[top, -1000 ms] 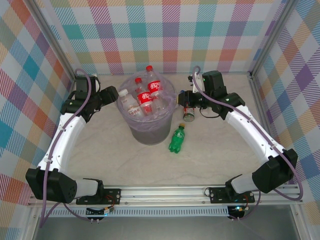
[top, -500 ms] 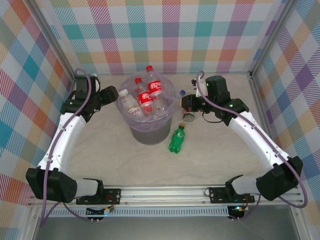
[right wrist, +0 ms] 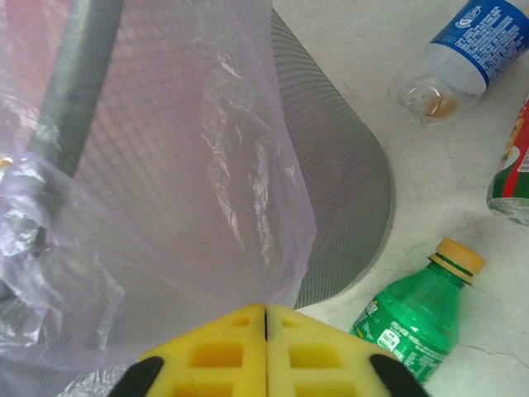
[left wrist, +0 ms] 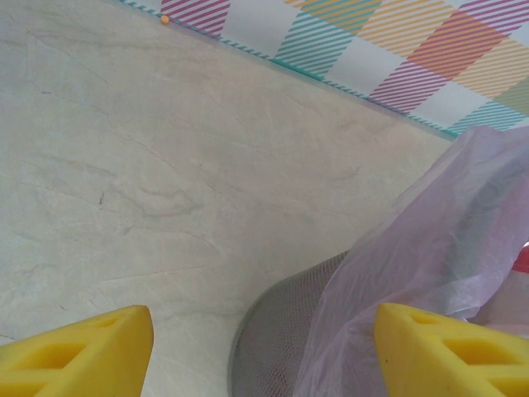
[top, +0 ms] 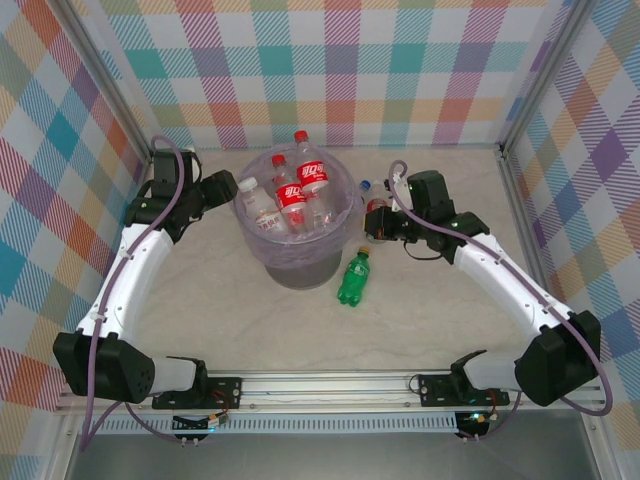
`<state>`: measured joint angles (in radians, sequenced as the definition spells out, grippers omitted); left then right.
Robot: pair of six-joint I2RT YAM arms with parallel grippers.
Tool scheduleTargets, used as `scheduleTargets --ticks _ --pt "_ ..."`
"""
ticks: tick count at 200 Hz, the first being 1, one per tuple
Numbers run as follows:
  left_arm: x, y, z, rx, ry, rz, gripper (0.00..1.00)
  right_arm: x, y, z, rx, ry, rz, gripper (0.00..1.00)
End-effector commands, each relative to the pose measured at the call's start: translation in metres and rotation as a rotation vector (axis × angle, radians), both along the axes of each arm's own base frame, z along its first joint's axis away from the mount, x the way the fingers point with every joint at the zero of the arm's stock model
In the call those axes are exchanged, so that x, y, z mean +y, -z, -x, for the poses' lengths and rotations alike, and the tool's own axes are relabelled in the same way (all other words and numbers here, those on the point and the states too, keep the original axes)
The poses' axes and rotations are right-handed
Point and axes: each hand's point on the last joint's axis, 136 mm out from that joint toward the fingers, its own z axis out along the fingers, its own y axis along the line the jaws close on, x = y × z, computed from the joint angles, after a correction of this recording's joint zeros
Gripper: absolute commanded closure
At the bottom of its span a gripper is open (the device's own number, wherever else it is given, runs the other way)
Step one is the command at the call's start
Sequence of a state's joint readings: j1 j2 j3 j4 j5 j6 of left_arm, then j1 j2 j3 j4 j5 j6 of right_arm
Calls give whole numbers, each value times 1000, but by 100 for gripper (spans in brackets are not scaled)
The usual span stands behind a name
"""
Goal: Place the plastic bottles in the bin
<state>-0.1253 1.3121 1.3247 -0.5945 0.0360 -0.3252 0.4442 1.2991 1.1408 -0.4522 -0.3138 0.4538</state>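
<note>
The bin stands at mid-back, a grey mesh bucket lined with a lavender bag and holding several red-capped bottles. A green bottle with a yellow cap lies on the table at the bin's front right, the same green bottle being close to my right fingers. A blue-labelled bottle and a can with a red and green label lie further off. My right gripper is shut at the bin's right side, with the bag's hanging edge running into its tips. My left gripper hangs open beside the bin's left wall.
Checked walls close in the table at the back and both sides. Bare marbled tabletop lies in front of the bin, up to the rail that carries the arm bases.
My right gripper has shifted down and a little towards the front, ending against the bin's right rim. The left arm and the green bottle have stayed put.
</note>
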Motion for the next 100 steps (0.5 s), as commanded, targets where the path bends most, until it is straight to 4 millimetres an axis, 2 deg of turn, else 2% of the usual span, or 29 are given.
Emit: scheduleTargets --ticks 1,13,26,36,47,67,100 --pt "-6 32 10 111 40 -1 30 -8 -41 -5 -103 8 9 70" --pt "-6 32 11 113 41 -1 29 -20 -54 -4 -119 27 35 59" --pt "-7 32 11 112 42 0 30 -30 -68 -4 -140 48 42 53" --pt "-6 32 11 111 41 0 29 -29 -76 -3 -154 39 25 47" --pt "-7 31 11 108 42 4 29 -19 -84 -2 -151 -5 -22 40" --pt "-8 29 11 97 48 9 29 4 -90 -3 -139 -89 -105 40" --pt "-6 26 12 95 40 -2 30 28 -92 -10 -121 -160 -171 46"
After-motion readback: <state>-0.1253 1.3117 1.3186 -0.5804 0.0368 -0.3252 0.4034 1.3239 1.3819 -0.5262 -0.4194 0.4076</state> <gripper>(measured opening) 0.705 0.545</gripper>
